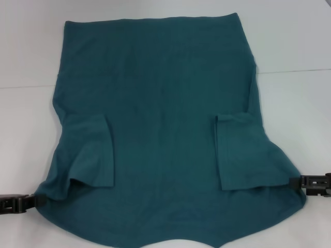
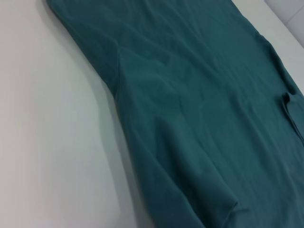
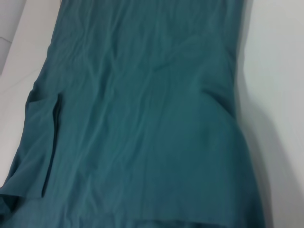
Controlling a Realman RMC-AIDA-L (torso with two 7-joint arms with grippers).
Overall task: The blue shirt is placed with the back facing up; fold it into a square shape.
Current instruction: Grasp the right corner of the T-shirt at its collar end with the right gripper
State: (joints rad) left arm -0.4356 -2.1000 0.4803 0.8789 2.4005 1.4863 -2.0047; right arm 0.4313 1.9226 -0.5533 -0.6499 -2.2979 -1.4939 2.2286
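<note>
The blue shirt (image 1: 165, 129) lies plain side up on the white table (image 1: 295, 41), hem at the far end. Both short sleeves are folded inward onto the body, one on the left (image 1: 90, 152) and one on the right (image 1: 243, 152). My left gripper (image 1: 32, 200) pinches the shirt's near left shoulder corner. My right gripper (image 1: 301, 183) is open at the near right shoulder corner. The near end is drawn out wide between them. The shirt fills the left wrist view (image 2: 199, 109) and the right wrist view (image 3: 142, 118); neither shows its own fingers.
A thin seam (image 1: 300, 71) runs across the white table behind the shirt's middle. Bare table lies to the left (image 1: 26, 129), to the right (image 1: 305, 119) and beyond the hem.
</note>
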